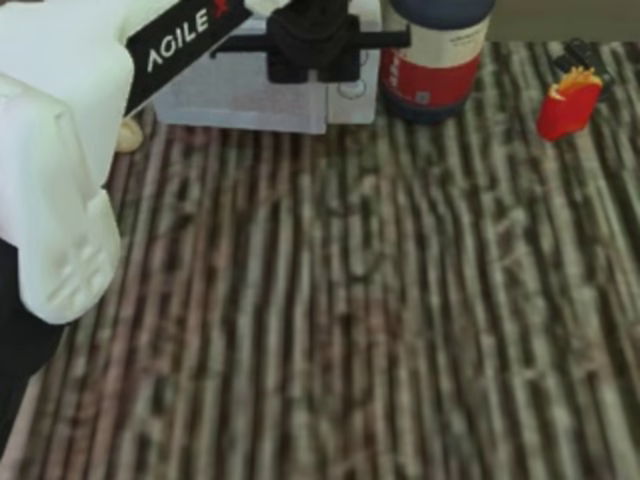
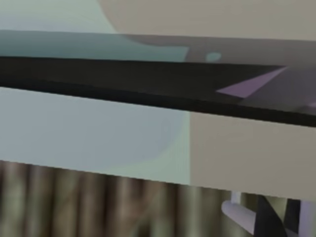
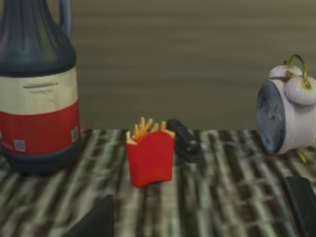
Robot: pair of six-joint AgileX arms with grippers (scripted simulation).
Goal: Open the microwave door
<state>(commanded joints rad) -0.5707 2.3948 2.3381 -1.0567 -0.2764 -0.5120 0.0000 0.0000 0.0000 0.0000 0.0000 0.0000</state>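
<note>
Microwave door (image 1: 240,95) shut; fries (image 3: 146,128) fill red carton (image 3: 150,158).

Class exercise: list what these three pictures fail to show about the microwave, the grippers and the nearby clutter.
- White microwave with grey mesh door: its back is cut off by the top view's edge, and the black left gripper covers part.
- Left gripper's fingers: hidden from above.
- Right gripper: absent from the top view.
- White twin-bell alarm clock: absent from the top view.
</note>
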